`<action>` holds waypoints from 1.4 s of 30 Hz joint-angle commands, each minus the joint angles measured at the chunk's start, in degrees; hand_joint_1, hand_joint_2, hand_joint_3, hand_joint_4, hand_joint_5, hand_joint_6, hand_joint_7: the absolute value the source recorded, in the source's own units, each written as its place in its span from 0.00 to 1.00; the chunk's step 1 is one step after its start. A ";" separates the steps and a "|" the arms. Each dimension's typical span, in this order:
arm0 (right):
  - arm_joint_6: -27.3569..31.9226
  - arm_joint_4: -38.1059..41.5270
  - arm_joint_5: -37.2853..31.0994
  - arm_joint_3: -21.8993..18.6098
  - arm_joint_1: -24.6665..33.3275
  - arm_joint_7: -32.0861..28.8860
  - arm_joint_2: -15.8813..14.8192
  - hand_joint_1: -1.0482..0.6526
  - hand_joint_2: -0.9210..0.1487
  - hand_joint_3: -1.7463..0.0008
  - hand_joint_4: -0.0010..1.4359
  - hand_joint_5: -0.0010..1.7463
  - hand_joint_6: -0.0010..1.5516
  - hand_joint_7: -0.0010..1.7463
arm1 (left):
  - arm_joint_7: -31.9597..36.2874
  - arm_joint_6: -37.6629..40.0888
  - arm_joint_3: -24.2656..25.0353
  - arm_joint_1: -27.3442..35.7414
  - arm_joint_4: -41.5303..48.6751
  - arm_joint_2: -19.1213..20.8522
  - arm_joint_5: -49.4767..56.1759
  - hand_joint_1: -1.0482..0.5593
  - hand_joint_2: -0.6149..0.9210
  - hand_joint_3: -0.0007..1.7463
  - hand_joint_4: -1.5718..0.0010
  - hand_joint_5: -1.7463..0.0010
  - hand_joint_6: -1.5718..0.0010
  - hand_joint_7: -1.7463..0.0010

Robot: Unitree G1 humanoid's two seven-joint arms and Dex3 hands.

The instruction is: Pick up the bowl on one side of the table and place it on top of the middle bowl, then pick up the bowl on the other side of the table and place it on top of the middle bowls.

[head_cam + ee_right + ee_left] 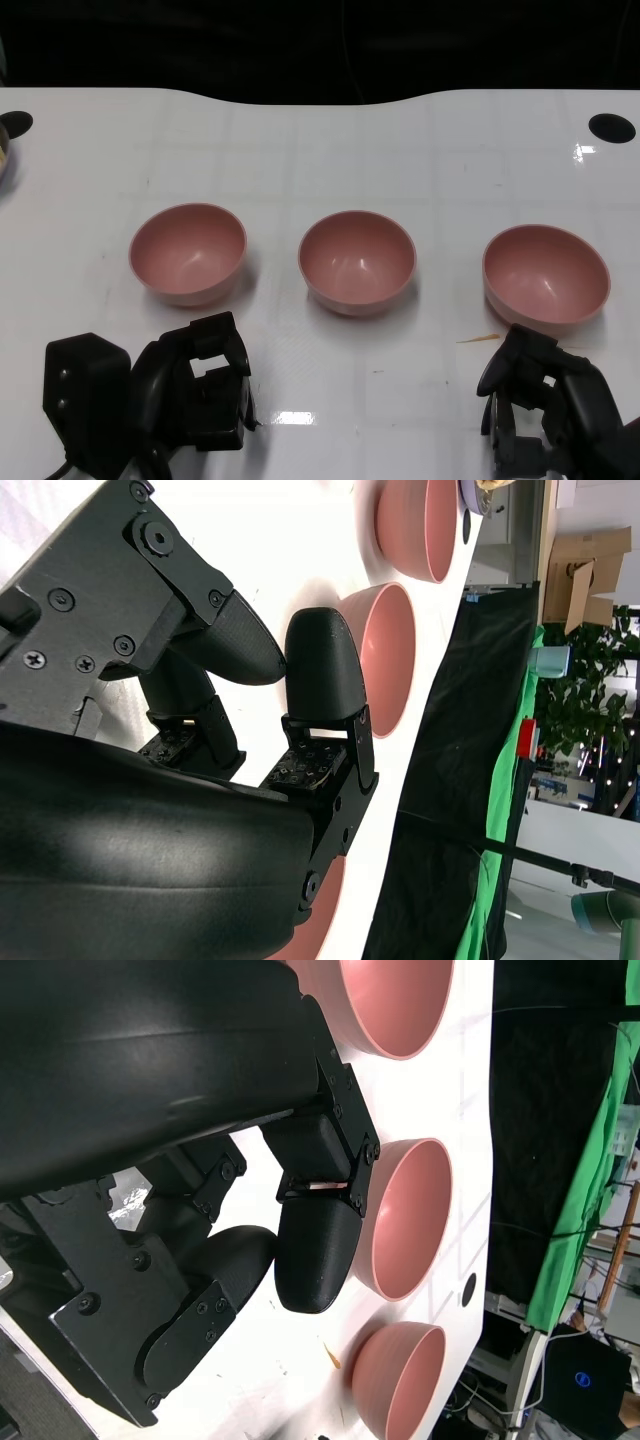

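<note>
— Fingers first: what are both hands doing?

— Fingers (222,345) of the left hand (195,390) are bent forward and a little apart, with nothing between them. In the left wrist view the thumb tip and a rounded fingertip (312,1255) sit close together, but only bare table shows between them. The right hand (545,405) is much the same: its fingers (520,360) are loosely curled, and in its own wrist view two fingertips (320,665) nearly meet with nothing gripped.

— So neither hand has a bowl?

— Neither. Both hands are low at the near edge of the white table (320,140), each just short of the bowl in front of it.

— Where are the bowls?

— Three pink bowls stand upright in a row across the table, well apart from each other. The left bowl (188,252) is just beyond the left hand. The middle bowl (357,262) sits between the two hands, farther out, with nothing stacked in it. The right bowl (546,276) is nearest the right hand; the fingertips come close to its near rim, though I cannot tell whether they touch it.

— Anything else on the table?

— A round black hole (612,127) near the far right corner, another (16,123) at the far left corner, and a thin tan sliver (478,339) lying on the surface just beside the right bowl.
</note>
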 commanded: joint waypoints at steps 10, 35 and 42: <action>0.73 -0.42 -0.16 -0.23 0.22 -0.50 -0.76 0.33 0.69 0.00 0.64 1.00 0.59 0.90 | -0.06 -0.31 0.05 0.47 -0.20 0.58 0.39 0.58 0.48 1.00 0.34 0.04 0.36 0.08; -3.45 1.34 -1.93 0.05 -0.75 0.45 -2.21 0.34 0.59 0.18 0.50 0.89 0.41 0.80 | 0.74 -18.17 -1.65 -1.42 4.48 4.54 9.33 0.53 0.48 1.00 0.43 0.06 0.45 0.14; -2.86 1.27 -1.50 0.20 -0.54 1.10 -2.31 0.34 0.59 0.17 0.53 0.89 0.45 0.80 | 13.77 -26.97 -5.89 -3.15 -1.43 13.72 34.81 0.41 0.59 0.74 0.68 0.18 0.68 0.38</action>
